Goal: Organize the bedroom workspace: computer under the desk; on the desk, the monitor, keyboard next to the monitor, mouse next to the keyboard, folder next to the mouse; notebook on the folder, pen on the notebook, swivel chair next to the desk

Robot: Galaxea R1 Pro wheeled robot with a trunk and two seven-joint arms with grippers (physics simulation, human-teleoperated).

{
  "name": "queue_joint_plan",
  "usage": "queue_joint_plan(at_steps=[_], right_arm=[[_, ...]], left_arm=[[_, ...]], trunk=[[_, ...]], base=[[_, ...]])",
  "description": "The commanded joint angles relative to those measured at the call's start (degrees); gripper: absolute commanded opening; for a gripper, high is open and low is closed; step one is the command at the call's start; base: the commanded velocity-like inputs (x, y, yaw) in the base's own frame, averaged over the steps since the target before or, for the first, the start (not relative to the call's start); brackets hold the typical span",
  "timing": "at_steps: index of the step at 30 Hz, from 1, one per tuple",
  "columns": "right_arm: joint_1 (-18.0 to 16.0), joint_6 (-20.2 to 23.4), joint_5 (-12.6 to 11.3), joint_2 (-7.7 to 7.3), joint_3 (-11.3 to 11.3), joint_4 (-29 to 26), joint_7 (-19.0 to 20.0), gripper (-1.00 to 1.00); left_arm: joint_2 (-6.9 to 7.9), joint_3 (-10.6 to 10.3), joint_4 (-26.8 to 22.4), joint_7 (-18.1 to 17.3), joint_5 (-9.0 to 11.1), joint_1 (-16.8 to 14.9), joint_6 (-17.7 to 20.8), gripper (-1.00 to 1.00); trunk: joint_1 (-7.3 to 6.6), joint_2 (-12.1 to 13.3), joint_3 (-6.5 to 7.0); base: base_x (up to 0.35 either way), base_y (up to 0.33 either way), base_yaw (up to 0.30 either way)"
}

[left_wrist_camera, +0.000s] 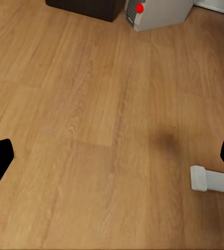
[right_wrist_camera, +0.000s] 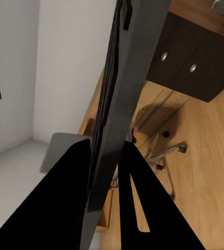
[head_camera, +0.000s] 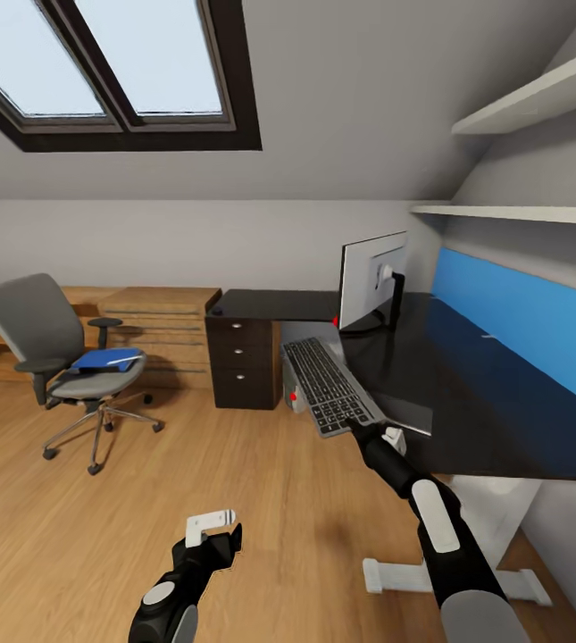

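Note:
My right gripper (head_camera: 365, 429) is shut on the near end of the dark grey keyboard (head_camera: 328, 384), which hangs tilted over the front edge of the black desk (head_camera: 466, 393). In the right wrist view the keyboard (right_wrist_camera: 120, 88) runs edge-on between the two black fingers (right_wrist_camera: 65, 198). The monitor (head_camera: 372, 281) stands on the desk with its grey back toward me. Below the keyboard the grey computer (head_camera: 295, 397) peeks out under the desk, and its red-dotted front (left_wrist_camera: 159, 13) shows from the left wrist. The blue folder (head_camera: 104, 360) lies on the swivel chair (head_camera: 55, 344) at left. My left gripper (head_camera: 218, 529) hangs open above the floor.
A low light-wood chest (head_camera: 158, 321) stands against the back wall beside the desk's dark drawers (head_camera: 243, 362). The desk's white foot (head_camera: 395, 576) lies on the wood floor near my right arm. Shelves (head_camera: 520, 212) and a blue wall panel (head_camera: 529, 330) line the right wall.

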Motion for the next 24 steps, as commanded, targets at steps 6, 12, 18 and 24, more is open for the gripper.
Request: queue_joint_plan(at_steps=[6, 12, 18, 24], right_arm=[[0.0, 0.6, -0.4, 0.03, -0.2, 0.0, 0.2, -1.0], [0.0, 0.5, -0.5, 0.19, 0.0, 0.0, 0.0, -1.0], [0.0, 0.6, -0.5, 0.2, 0.0, 0.1, 0.0, -1.0], [0.0, 0.2, -0.5, 0.28, 0.0, 0.2, 0.0, -1.0]], left_arm=[[0.25, -0.1, -0.1, 0.4, 0.7, 0.0, 0.1, 1.0], [0.29, -0.1, -0.1, 0.4, 0.8, 0.0, 0.2, 1.0], [0.3, 0.0, -0.1, 0.4, 0.8, 0.0, 0.4, 1.0], [0.3, 0.0, -0.1, 0.4, 0.8, 0.0, 0.4, 1.0]], trunk=[[-1.08, 2.0, 0.84], [-2.39, 4.4, 1.91], [-3.71, 6.8, 2.99], [-5.03, 9.2, 4.07]], base=[[0.213, 0.28, 0.0], [0.207, 0.286, 0.0], [0.206, 0.287, 0.0], [0.211, 0.286, 0.0]])
